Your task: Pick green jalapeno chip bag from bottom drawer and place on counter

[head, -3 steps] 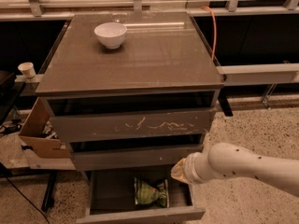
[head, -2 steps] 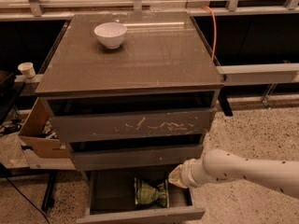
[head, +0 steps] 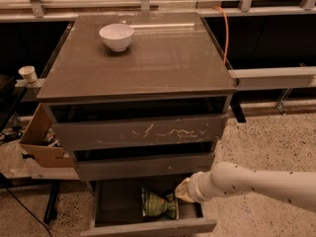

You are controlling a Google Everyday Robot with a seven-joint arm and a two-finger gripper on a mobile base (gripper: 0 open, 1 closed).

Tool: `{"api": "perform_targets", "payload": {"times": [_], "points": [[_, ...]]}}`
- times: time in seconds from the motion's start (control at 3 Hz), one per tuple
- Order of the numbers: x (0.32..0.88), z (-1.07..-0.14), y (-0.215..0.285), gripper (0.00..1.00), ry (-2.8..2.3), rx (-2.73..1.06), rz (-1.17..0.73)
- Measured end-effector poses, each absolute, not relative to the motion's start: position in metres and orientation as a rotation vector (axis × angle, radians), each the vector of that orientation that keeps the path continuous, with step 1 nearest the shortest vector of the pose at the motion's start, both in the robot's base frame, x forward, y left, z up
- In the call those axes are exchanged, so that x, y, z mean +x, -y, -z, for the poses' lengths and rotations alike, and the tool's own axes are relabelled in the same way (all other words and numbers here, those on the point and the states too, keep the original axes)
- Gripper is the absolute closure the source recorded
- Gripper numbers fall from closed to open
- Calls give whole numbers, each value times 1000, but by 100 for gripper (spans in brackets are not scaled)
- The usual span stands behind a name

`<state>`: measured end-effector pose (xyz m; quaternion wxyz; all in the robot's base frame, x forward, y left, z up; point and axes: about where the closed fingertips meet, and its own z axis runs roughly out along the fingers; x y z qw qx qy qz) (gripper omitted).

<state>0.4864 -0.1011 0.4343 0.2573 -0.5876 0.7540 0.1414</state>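
Gripper (head: 179,192) hangs over the right side of the open bottom drawer (head: 148,228), its pale tip at the right edge of the green jalapeno chip bag (head: 157,204). I cannot tell whether it touches the bag (the wrist blocks my line of sight), but the gripper is closed. The bag lies on the dark drawer floor just left of the gripper, its pale markings too blurred for me to read. The arm runs off the right edge of my view. Up and left of the gripper is the drawer front with white scratches (head: 148,132), and above that the counter (head: 163,63), carrying a white bowl (head: 116,36) near its far left corner. A cardboard box (head: 39,139) stands well left of the gripper, partly hidden by the cabinet.
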Motion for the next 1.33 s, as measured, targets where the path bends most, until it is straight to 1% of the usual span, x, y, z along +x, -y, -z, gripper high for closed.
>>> {"api": "perform_targets", "payload": {"times": [0.67, 1.0, 1.33], "points": [[490, -342, 63, 100, -1976, -1504, -506], [488, -281, 32, 100, -1944, -1460, -591], [488, -281, 32, 100, -1943, -1461, -590]]}}
